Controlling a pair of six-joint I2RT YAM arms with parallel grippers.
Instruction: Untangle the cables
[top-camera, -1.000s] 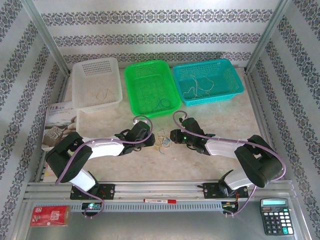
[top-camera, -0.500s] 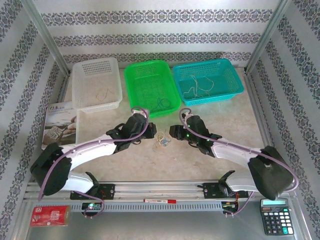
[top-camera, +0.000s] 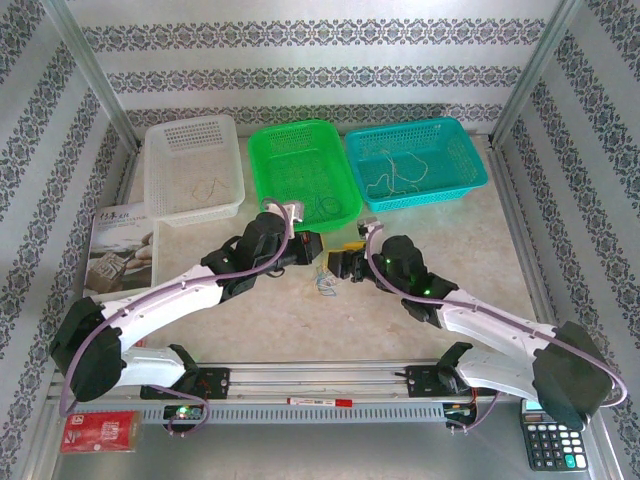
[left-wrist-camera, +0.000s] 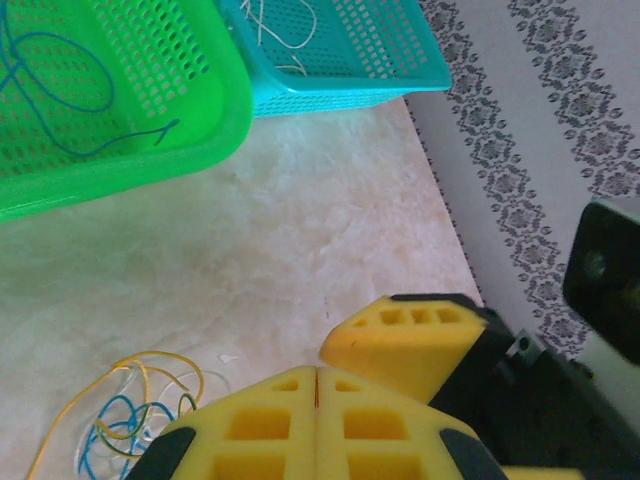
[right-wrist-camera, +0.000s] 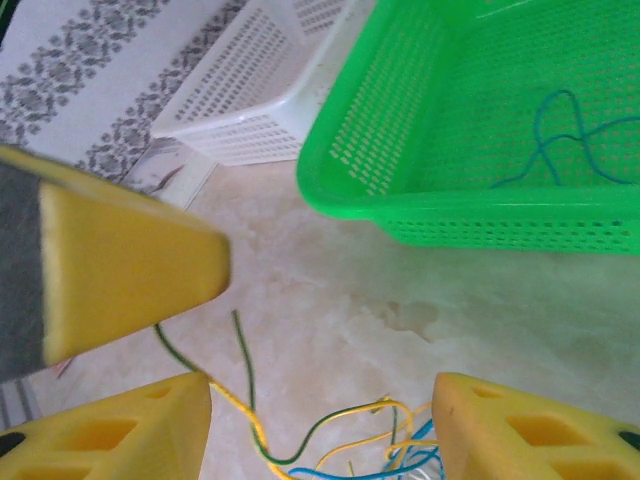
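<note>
left gripper (left-wrist-camera: 317, 420) further up table (top-camera: 450, 250) than a second ago, pads pressed together, slightly open before. right gripper (right-wrist-camera: 320, 392) moved up too, now almost meeting left one, jaws apart and wider than earlier. cables (top-camera: 325, 284) tangle hasn't budged: mid table, just off green basket (top-camera: 300, 170) near edge, under both grippers.

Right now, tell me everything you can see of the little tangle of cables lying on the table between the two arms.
The tangle of cables is a small loose knot of very thin wires: yellow, blue, dark green and whitish strands looped through one another. It lies flat on the pale marbled table, near the green basket. One green-and-yellow strand trails away from it. Whether anything else touches it cannot be told.
</note>
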